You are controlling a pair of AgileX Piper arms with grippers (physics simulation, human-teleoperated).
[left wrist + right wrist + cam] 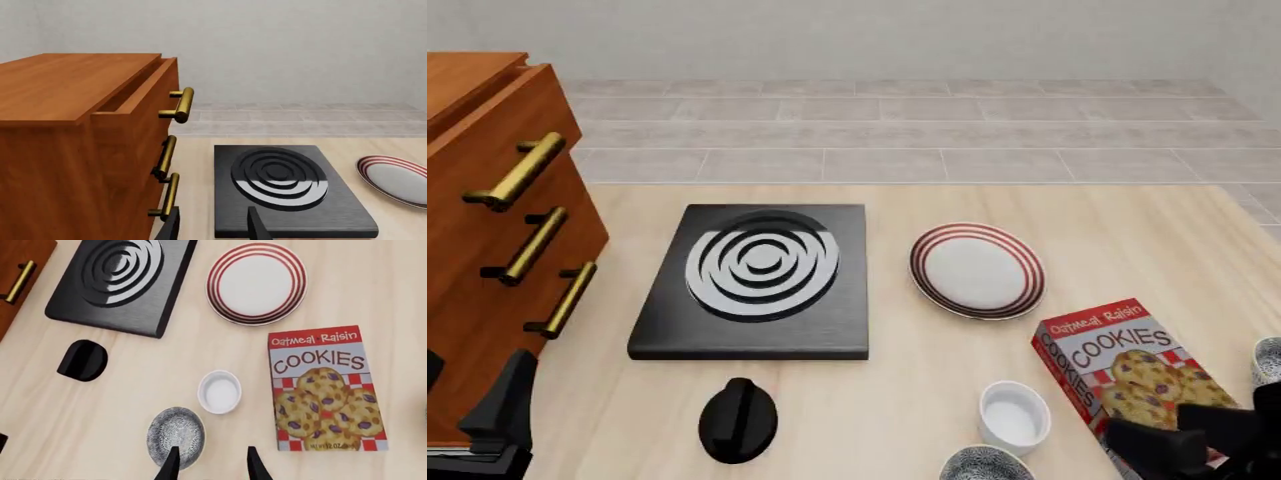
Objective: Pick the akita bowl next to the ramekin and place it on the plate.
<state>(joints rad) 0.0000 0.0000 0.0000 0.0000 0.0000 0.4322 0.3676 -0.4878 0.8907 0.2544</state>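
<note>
The akita bowl (175, 434), speckled grey inside, sits on the table right beside the white ramekin (219, 391). In the front view the bowl (985, 464) is at the near edge, with the ramekin (1014, 415) just behind it. The red-striped plate (256, 282) lies farther off, past the ramekin, at the table's middle (977, 270). My right gripper (212, 467) is open and hangs above the table, one finger (170, 465) over the bowl's near rim. It holds nothing. My left gripper (213, 230) is open and empty near the cabinet, facing the stove.
A black stove (758, 280) lies left of the plate, with a black knob-like object (738, 420) in front of it. A wooden drawer cabinet (494, 230) stands at the left, its top drawer slightly open. A cookies box (1121, 375) lies right of the ramekin. A second speckled bowl (1268, 360) shows at the right edge.
</note>
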